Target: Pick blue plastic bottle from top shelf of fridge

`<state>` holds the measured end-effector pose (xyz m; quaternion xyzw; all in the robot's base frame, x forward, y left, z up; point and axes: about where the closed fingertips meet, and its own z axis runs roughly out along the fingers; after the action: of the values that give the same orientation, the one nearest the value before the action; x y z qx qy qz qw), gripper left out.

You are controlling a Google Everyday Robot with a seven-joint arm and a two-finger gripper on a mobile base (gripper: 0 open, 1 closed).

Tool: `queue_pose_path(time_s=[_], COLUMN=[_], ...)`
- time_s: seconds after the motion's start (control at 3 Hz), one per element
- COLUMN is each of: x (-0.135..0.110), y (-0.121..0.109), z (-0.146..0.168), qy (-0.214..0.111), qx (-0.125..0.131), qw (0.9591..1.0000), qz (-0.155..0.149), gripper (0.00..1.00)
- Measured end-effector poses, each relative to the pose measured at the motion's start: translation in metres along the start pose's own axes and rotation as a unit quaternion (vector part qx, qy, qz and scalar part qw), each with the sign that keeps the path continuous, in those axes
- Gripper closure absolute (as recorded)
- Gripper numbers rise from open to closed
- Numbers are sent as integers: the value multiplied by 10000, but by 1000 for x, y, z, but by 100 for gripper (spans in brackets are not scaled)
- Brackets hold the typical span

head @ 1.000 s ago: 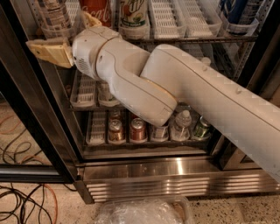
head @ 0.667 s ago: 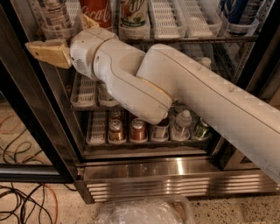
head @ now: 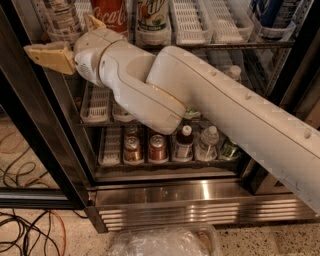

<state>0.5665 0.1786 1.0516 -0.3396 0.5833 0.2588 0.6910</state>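
The blue plastic bottle (head: 62,16), clear and ribbed with a white label, stands at the left end of the top shelf (head: 235,44) of the fridge (head: 190,200); its cap is cut off by the frame's top edge. My gripper (head: 72,40) is right in front of the bottle's base. One tan finger (head: 50,56) points left below the bottle. The other finger (head: 93,21) sticks up between the bottle and a red Coca-Cola bottle (head: 109,10). The gripper is open and holds nothing. My white arm covers much of the middle rack.
A green-labelled bottle (head: 152,15), white lane trays (head: 187,20) and dark blue bottles (head: 275,15) share the top shelf. Cans (head: 157,147) and small bottles (head: 207,145) fill the lowest rack. The black door frame (head: 35,150) stands left. Cables (head: 25,230) and a plastic bag (head: 165,242) lie on the floor.
The gripper and wrist have shifted slightly to the left in front of the shelf's left end. The bottles have not moved.
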Motion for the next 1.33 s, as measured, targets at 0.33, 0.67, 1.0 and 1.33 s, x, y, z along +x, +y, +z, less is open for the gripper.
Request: queue_pose_path(time_s=[0.33,0.67,1.0,1.33], x=[-4,-8,-9,-8], y=[-4,-10,-12,-12], z=[8,14,22,27], qy=[-101,-198,-241,-262], qx=[18,84,159,342], qw=[9999,9998,9996,9990], qz=[7,34,49,114], gripper=[19,19,20,19])
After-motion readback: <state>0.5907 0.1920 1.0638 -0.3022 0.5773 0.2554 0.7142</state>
